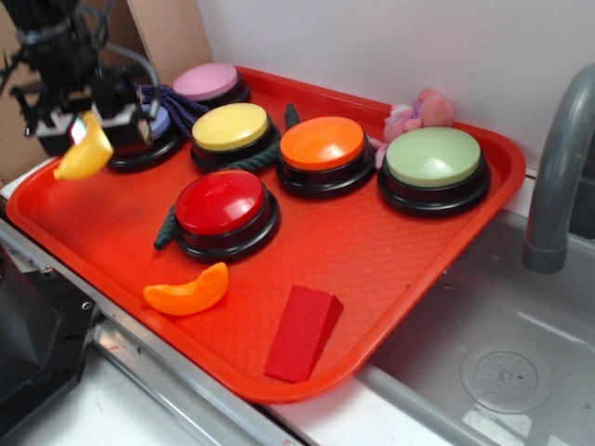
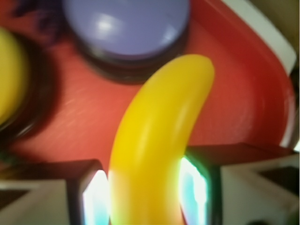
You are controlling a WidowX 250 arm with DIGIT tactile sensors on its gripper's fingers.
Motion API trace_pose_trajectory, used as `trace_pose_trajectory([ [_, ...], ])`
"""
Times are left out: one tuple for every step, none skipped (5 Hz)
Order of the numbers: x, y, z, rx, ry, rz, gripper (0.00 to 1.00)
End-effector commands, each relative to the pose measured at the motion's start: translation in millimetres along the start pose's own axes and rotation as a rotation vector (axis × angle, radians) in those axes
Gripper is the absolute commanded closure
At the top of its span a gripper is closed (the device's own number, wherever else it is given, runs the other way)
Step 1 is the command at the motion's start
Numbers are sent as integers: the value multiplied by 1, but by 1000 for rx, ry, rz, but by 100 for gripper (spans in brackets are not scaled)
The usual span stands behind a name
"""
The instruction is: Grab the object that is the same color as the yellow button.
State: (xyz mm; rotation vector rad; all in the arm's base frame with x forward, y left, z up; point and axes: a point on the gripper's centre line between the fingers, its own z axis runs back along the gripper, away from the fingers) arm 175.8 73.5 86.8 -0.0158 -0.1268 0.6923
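Note:
My gripper is shut on the small glossy yellow toy banana and holds it above the left end of the red tray, beside the purple button. In the wrist view the banana is clamped between both fingers, its tip pointing toward the purple button. The yellow button, pale yellow dome on a black base, sits in the back row to the right of my gripper; its edge shows in the wrist view.
On the tray are pink, orange, light-green and red buttons, an orange crescent slice, a red wedge block, dark rope and a pink plush. A sink and faucet lie to the right.

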Motion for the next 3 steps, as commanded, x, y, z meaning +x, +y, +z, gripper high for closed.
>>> trace_pose_trajectory([
  [-26, -37, 56, -96, 77, -326, 100],
  [-32, -41, 55, -113, 99, -425, 100],
  [-33, -43, 65, 8, 163, -456, 26],
])
